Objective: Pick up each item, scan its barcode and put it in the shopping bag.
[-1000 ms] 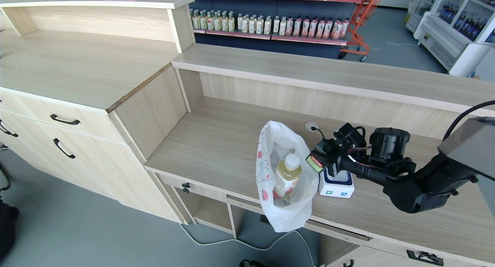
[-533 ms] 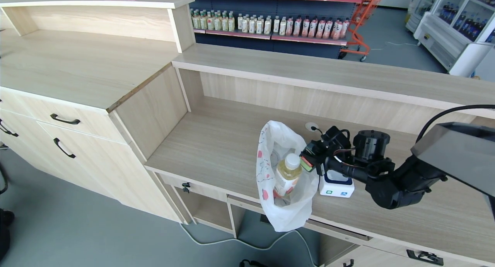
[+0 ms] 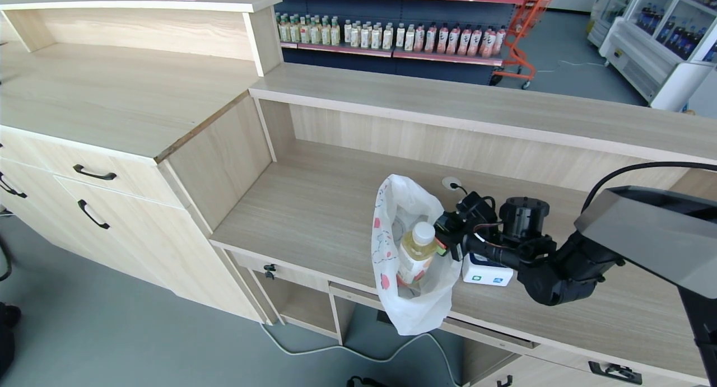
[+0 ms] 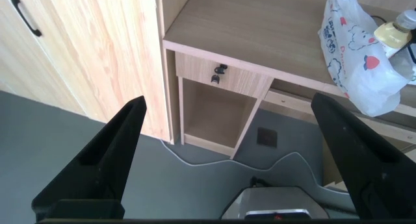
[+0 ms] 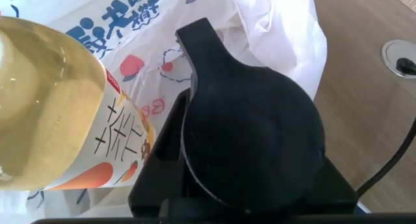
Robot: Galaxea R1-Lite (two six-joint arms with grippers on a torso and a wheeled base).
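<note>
A light wooden checkout counter [image 3: 313, 208] is set on a grey floor [image 3: 112, 331]. Drawers with black handles [image 3: 92, 174] are fitted at its left end. Behind the counter, shelves stocked with bottles [image 3: 392, 37], an orange trolley [image 3: 526, 23] and glass-fronted fridges [image 3: 655, 34] are seen.

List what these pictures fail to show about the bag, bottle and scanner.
- Head view: the bottle's base and anything beneath it, hidden by the shopping bag's folds.
- Head view: the scanner's top, covered by the right end effector and its arm.
- Right wrist view: the bottle's cap end, cut off by the edge.
- Left wrist view: the bottle, cut off at the edge.
</note>
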